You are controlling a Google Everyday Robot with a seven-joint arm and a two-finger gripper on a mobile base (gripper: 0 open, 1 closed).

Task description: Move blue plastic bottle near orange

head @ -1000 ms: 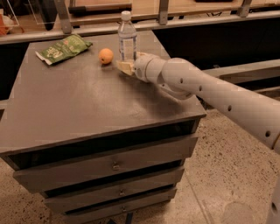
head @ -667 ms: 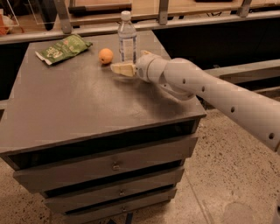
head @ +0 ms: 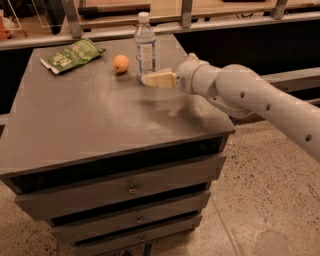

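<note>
The blue plastic bottle (head: 145, 46) stands upright near the back of the grey cabinet top (head: 100, 115); it is clear with a white cap and a white-blue label. The orange (head: 120, 63) lies just to its left, a small gap between them. My gripper (head: 154, 79) reaches in from the right on a white arm (head: 250, 95) and sits low over the top, right in front of the bottle's base. It holds nothing that I can see.
A flat green snack bag (head: 73, 54) lies at the back left of the cabinet top. A rail with metal posts (head: 186, 12) runs behind the cabinet. Drawers (head: 130, 187) front the cabinet, which stands on a speckled floor.
The gripper first opened its fingers wider, then drew back right to the front of the bottle's base. Bottle, orange and bag have not moved.
</note>
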